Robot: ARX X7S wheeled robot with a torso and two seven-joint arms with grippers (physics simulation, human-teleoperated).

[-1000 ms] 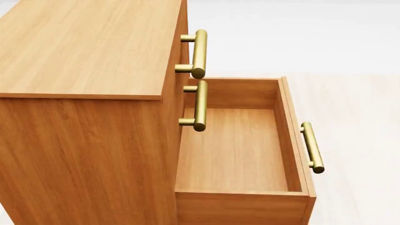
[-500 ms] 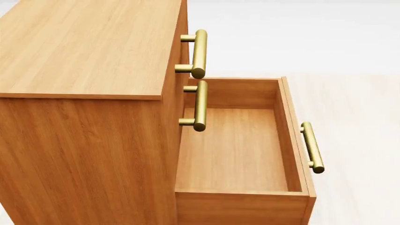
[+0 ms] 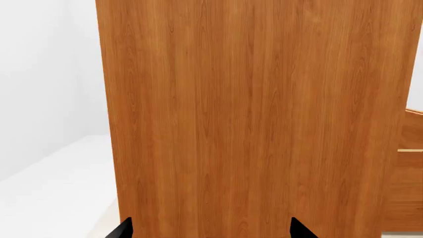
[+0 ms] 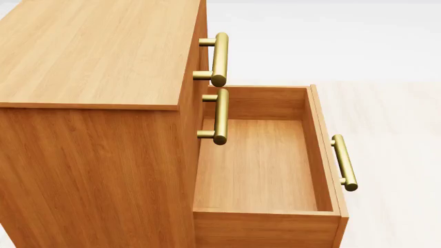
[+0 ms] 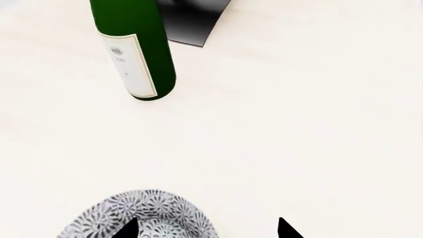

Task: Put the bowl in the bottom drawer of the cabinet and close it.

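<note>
In the left wrist view, the left claw (image 3: 210,229) was seen spread open and empty, faced at the cabinet (image 3: 258,114) side. In the head view, the bottom drawer (image 4: 265,170) stood pulled out and empty, no arm visible. In the right wrist view, the right claw (image 5: 207,229) was held open above the table (image 5: 297,124), over the bowl (image 5: 142,215); stiff, light, probably slippery and breakable, it would best be pinched at the rim. A green bottle (image 5: 135,54) stood well apart.

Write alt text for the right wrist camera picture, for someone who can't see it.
A patterned blue-grey and white bowl sits on a pale surface at the frame's edge, with the right gripper fingertips apart just over it. Farther off stands a green bottle with a white label, beside a dark object cut off by the frame.
</note>
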